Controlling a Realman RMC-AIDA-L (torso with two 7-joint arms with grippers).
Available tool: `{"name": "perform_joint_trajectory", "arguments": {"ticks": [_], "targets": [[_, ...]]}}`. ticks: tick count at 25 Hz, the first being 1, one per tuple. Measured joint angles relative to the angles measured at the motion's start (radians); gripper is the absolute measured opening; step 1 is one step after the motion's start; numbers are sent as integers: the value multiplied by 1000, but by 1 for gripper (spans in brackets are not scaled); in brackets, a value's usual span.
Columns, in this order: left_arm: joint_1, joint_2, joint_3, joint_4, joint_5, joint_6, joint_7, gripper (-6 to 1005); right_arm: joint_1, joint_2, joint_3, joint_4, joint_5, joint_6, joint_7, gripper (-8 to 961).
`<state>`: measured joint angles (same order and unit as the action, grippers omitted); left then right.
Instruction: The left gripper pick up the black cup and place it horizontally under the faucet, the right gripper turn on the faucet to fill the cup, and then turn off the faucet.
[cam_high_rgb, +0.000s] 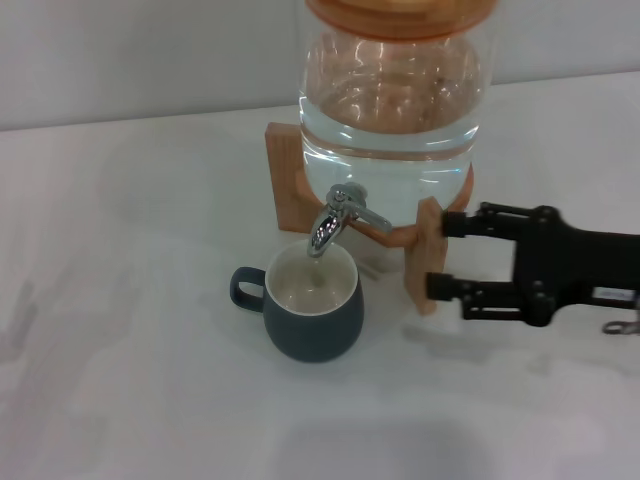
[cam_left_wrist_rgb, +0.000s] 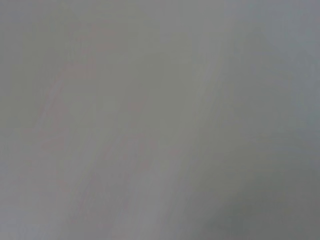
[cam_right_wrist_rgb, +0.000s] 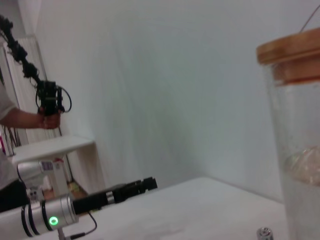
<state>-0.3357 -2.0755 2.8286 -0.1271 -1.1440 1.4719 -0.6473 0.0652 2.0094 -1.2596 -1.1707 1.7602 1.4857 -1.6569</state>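
Note:
The dark blue-grey cup (cam_high_rgb: 312, 310) stands upright on the white table, handle to the left, its cream inside open under the spout of the chrome faucet (cam_high_rgb: 335, 222). The faucet is fitted to the clear glass jar (cam_high_rgb: 390, 110). I cannot tell whether water is running. My right gripper (cam_high_rgb: 440, 256) is open at the right, its fingertips by the right leg of the wooden stand (cam_high_rgb: 428, 262), to the right of the faucet. My left gripper (cam_right_wrist_rgb: 145, 184) shows only far off in the right wrist view, on its silver arm with a green light, away from the cup.
The jar, partly filled with water, has a wooden lid (cam_high_rgb: 400, 12) and also shows in the right wrist view (cam_right_wrist_rgb: 295, 150). The white table (cam_high_rgb: 120, 300) extends to a pale wall. A person holding a device (cam_right_wrist_rgb: 47, 100) stands in the background. The left wrist view shows only a plain grey surface.

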Motion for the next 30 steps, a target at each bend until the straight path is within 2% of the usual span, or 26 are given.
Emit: {"name": "perform_joint_trajectory", "arguments": {"ticks": [11,30], "targets": [[-6,-1,3,4,-1,-15,0,655,28,0,-104,-58,-29,-140,74,791],[-30,-1,3,3,0,-70,0,654,80,-3,-167,-74,-32,-132,102,791]]}}
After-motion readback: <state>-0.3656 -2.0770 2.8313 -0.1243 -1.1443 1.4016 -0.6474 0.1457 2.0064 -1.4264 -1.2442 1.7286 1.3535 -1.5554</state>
